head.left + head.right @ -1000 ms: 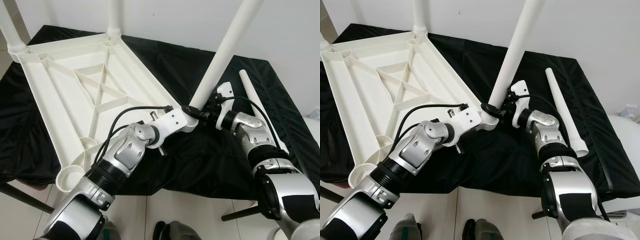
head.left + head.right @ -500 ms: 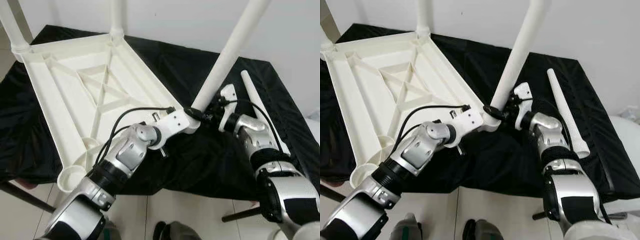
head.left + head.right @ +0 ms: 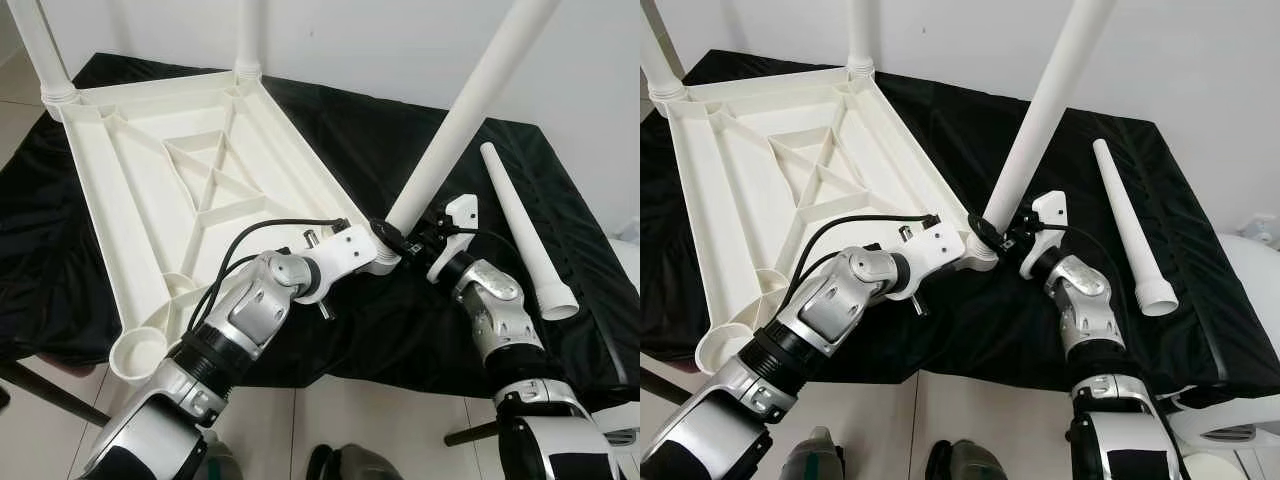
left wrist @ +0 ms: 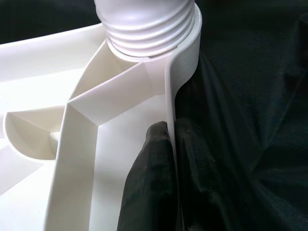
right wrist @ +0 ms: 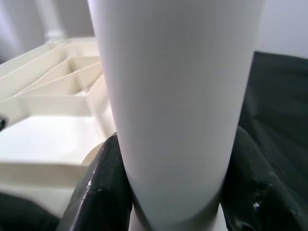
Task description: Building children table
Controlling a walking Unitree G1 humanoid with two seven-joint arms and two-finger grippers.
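Leg [image 3: 470, 110] leans further toward two o'clock than a second ago, my right gripper [image 3: 402, 240] pinching its base, left gripper [image 4: 166, 159] clamping the tabletop [image 3: 150, 190] rim, so seating continues.

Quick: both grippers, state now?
Left gripper: shut on the tabletop rim.
Right gripper: shut on the leg near its base.

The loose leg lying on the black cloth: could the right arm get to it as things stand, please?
Probably not yet. The right claw is shut on the leg being fitted at the tabletop corner. The loose leg lies bare on the cloth just beyond that arm, so once released, the way looks free.
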